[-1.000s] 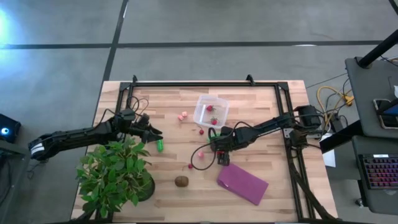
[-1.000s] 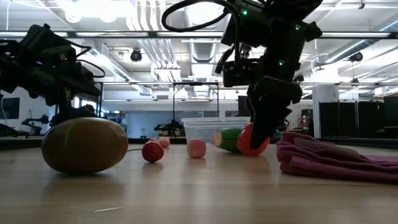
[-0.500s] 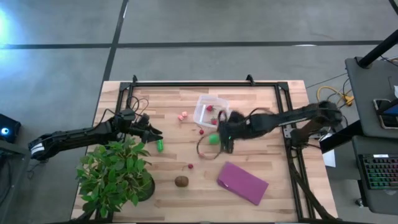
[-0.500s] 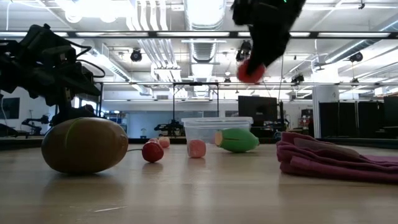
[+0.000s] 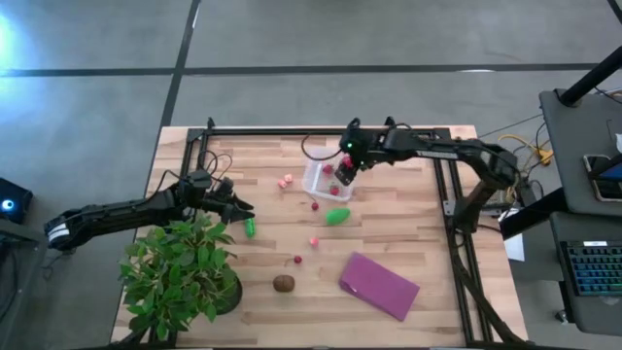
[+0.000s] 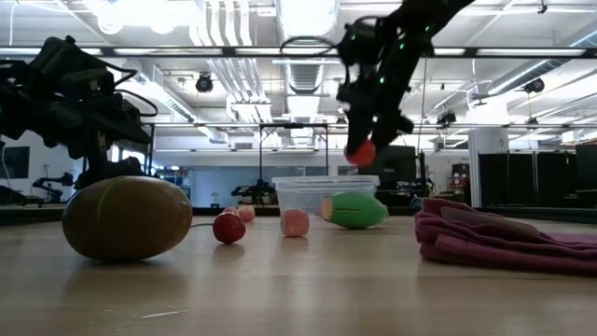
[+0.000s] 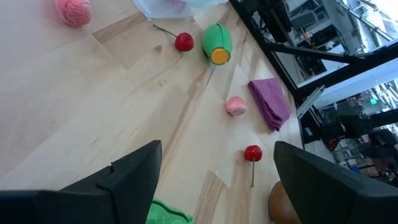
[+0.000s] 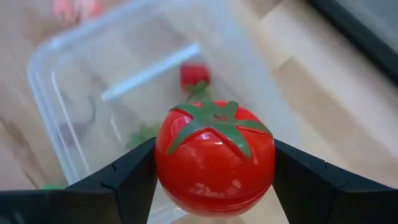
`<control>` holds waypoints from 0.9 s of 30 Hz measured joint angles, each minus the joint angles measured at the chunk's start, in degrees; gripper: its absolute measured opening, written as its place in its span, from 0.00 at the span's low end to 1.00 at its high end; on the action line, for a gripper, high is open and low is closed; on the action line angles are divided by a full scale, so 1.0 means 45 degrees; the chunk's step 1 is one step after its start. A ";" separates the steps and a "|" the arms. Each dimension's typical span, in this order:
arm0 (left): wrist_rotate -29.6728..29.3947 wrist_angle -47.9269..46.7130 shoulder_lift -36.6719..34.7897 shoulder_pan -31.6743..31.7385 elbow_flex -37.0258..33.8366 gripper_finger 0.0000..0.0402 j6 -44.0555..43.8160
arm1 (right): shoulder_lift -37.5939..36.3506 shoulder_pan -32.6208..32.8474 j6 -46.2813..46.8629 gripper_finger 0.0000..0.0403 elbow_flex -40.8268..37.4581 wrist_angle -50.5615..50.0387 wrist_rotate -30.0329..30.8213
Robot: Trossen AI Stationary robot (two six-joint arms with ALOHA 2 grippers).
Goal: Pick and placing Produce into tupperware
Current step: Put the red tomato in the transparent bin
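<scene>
One glossy red toy tomato sits clamped in the right gripper, above the clear square plastic tub. Left gripper rests spread wide by the leafy potted plant.

No readable text, label, brand, number or sign is found in any of the views

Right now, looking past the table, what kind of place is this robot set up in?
Probably a robotics lab or workshop in a big industrial hall. The low view shows exposed ceiling ducts and open floor behind the wooden table; the high view shows a concrete floor and a desk with a keyboard.
</scene>
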 joint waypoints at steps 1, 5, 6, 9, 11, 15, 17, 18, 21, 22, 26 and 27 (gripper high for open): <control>-0.0005 0.0002 0.0001 0.0000 0.0001 0.73 0.0000 | 0.0226 0.0003 -0.0036 0.67 0.0045 0.0011 -0.0167; -0.0004 0.0002 0.0001 0.0000 0.0001 0.73 0.0000 | 0.0926 0.0121 -0.0046 0.67 0.0315 0.0025 -0.0203; 0.0000 -0.0003 -0.0003 0.0000 0.0001 0.73 0.0000 | 0.1058 0.0153 -0.0122 0.67 0.0406 0.0042 -0.0193; -0.0003 0.0000 0.0001 0.0000 0.0001 0.73 0.0000 | 0.1289 0.0203 -0.0601 0.67 0.0674 0.0040 -0.0133; -0.0002 0.0000 -0.0006 0.0000 0.0001 0.73 0.0000 | 0.1379 0.0208 -0.0800 0.67 0.0736 0.0082 -0.0047; 0.0000 0.0002 -0.0003 0.0000 0.0000 0.73 0.0000 | 0.1513 0.0150 -0.0299 0.67 0.0731 -0.0244 -0.0043; 0.0000 0.0002 0.0001 0.0000 -0.0003 0.73 0.0000 | 0.1513 0.0140 -0.0358 0.67 0.0731 -0.0363 -0.0039; 0.0000 0.0001 -0.0003 0.0000 0.0001 0.73 0.0000 | 0.1513 0.0162 -0.0415 0.67 0.0731 -0.0330 -0.0038; -0.0002 0.0000 -0.0001 0.0000 0.0001 0.73 0.0000 | 0.1518 0.0205 -0.0955 0.69 0.0731 -0.0322 -0.0052; 0.0000 0.0002 0.0001 0.0000 0.0001 0.73 0.0000 | 0.1518 0.0218 -0.1178 0.70 0.0731 -0.0316 -0.0057; -0.0001 -0.0002 -0.0002 0.0000 0.0001 0.73 0.0000 | 0.1518 0.0161 -0.1767 0.78 0.0731 -0.0135 -0.0044; -0.0002 0.0002 -0.0003 0.0000 0.0001 0.73 0.0002 | 0.1518 0.0140 -0.1874 0.80 0.0731 -0.0051 -0.0047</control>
